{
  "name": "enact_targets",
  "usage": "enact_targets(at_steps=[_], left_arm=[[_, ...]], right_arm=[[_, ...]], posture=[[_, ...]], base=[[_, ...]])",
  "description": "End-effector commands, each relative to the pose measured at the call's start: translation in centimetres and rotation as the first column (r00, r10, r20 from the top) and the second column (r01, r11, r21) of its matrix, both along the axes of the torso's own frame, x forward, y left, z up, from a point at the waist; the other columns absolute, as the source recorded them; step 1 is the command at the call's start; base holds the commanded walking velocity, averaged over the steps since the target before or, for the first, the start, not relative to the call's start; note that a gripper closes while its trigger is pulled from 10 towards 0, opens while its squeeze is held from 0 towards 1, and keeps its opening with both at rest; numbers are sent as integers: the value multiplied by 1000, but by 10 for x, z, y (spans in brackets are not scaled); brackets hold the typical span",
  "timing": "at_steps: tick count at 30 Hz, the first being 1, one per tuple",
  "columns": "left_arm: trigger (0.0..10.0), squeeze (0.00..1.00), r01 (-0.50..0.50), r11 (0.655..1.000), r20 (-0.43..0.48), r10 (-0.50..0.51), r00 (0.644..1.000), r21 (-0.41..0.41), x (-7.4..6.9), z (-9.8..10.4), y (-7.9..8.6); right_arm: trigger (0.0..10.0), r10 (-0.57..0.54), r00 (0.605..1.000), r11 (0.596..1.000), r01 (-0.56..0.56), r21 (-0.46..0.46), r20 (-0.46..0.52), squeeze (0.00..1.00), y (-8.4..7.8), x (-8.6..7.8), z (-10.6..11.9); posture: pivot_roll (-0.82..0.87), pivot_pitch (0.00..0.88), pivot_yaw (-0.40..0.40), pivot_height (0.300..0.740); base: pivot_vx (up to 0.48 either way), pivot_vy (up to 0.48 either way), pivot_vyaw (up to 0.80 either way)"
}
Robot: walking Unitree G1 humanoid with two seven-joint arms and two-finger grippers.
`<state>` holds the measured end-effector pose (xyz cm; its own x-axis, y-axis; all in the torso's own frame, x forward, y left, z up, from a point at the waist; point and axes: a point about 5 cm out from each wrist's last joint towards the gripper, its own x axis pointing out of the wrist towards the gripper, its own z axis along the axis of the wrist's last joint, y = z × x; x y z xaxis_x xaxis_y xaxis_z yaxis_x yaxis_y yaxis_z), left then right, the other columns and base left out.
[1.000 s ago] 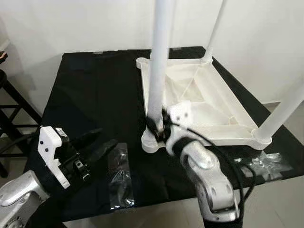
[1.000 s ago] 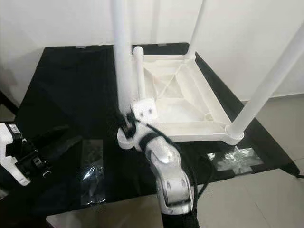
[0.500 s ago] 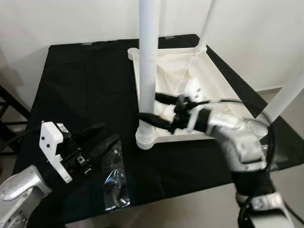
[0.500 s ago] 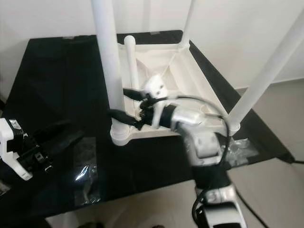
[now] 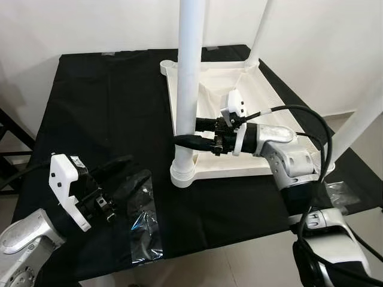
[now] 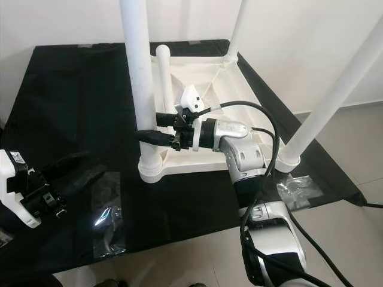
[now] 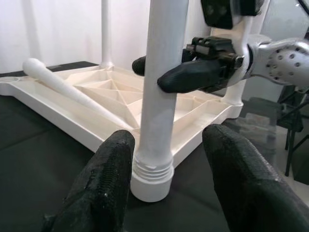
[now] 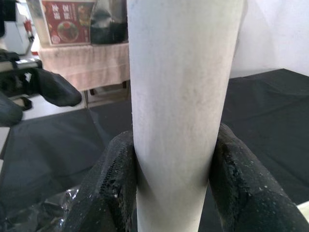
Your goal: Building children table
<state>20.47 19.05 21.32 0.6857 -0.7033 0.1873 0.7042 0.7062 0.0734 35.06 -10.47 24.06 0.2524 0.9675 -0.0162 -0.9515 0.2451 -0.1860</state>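
Right wrist view: right gripper (image 8: 172,179) fingers pinch near table leg (image 5: 190,78) between them, axis upright. Left gripper (image 5: 122,179) spread wide, holding nothing, leg well ahead; right arm nearer.

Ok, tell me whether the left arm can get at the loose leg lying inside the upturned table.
Probably yes: the upright leg held by the right gripper does not stand between the left gripper and the loose leg.

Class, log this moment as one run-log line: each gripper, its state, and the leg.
right gripper: shut on leg | left gripper: open, apart from leg | leg: upright in tabletop corner
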Motion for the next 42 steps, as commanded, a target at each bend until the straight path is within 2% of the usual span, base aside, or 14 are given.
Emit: enact_targets(at_steps=[1, 10, 11, 12, 14, 22, 23, 24, 25, 26, 30, 35, 36, 42], left_arm=[[10000, 0, 6, 1000, -3, -6, 1000, -14, -3, -1, 0], [10000, 0, 8, 1000, -7, -8, 1000, -16, -4, 0, 1], [10000, 0, 9, 1000, -9, -9, 1000, -13, -4, 0, 2], [10000, 0, 9, 1000, -9, -9, 1000, -13, -4, 0, 2], [10000, 0, 15, 1000, -13, -15, 1000, -9, -5, 1, 4], [10000, 0, 38, 999, -28, -37, 999, 10, -3, -1, 3], [10000, 0, 38, 999, -28, -37, 999, 10, -3, -1, 3], [10000, 0, 37, 999, -28, -37, 999, 10, -3, -1, 2], [10000, 0, 37, 999, -28, -37, 999, 10, -3, -1, 2], [10000, 0, 36, 999, -28, -36, 999, 11, -3, -2, 2], [10000, 0, 43, 999, -30, -43, 999, 13, -3, -2, 1], [10000, 0, 55, 998, -37, -55, 998, 13, -3, -4, 0], [10000, 0, 61, 998, -40, -60, 997, 13, -3, -4, -1], [10000, 0, 65, 998, -43, -64, 997, 16, -4, -5, -1]], right_arm=[[0, -9, 1000, 1000, 9, -20, 14, 0, -5, -1, -5], [0, -293, 954, 956, 293, -7, -55, 0, -18, 1, -31], [0, -594, 797, 803, 595, -28, -110, 0, -19, -7, -54], [0, -594, 797, 803, 595, -28, -110, 0, -19, -7, -54], [0, -839, 510, 533, 840, -100, -188, 0, -19, -43, -85], [0, -904, 421, 423, 906, -14, -73, 0, -15, -53, -62], [0, -904, 421, 423, 906, -14, -73, 0, -15, -53, -62], [10000, -894, 447, 448, 893, -33, -41, 0, -13, -51, -62], [10000, -894, 447, 448, 893, -33, -41, 0, -13, -51, -62], [10000, -884, 468, 468, 883, -47, -18, 1000, -12, -49, -63], [10000, -871, 492, 492, 871, -7, -18, 1000, -9, -41, -49], [10000, -748, 663, 657, 746, 107, -30, 718, -6, -23, -20], [10000, -616, 788, 780, 611, 137, -3, 0, -10, -15, -5], [10000, -463, 885, 885, 459, 75, 55, 0, -12, -9, -2]], posture=[[97, 135, -71, 740], [82, 147, -74, 740], [75, 154, -72, 740], [75, 154, -72, 740], [74, 161, -61, 740], [78, 148, -61, 740], [78, 148, -61, 740], [75, 145, -58, 740], [75, 145, -58, 740], [75, 145, -58, 740], [76, 138, -60, 740], [79, 132, -60, 740], [79, 127, -59, 740], [86, 123, -63, 740]], base=[[0, 0, 0], [0, 0, 0], [0, 0, 0], [0, 0, 0], [0, 0, 0], [0, 0, 0], [0, 0, 0], [0, 0, 0], [0, 0, 0], [0, 0, 0], [0, 0, 0], [0, 0, 0], [0, 0, 0], [0, 0, 0]])
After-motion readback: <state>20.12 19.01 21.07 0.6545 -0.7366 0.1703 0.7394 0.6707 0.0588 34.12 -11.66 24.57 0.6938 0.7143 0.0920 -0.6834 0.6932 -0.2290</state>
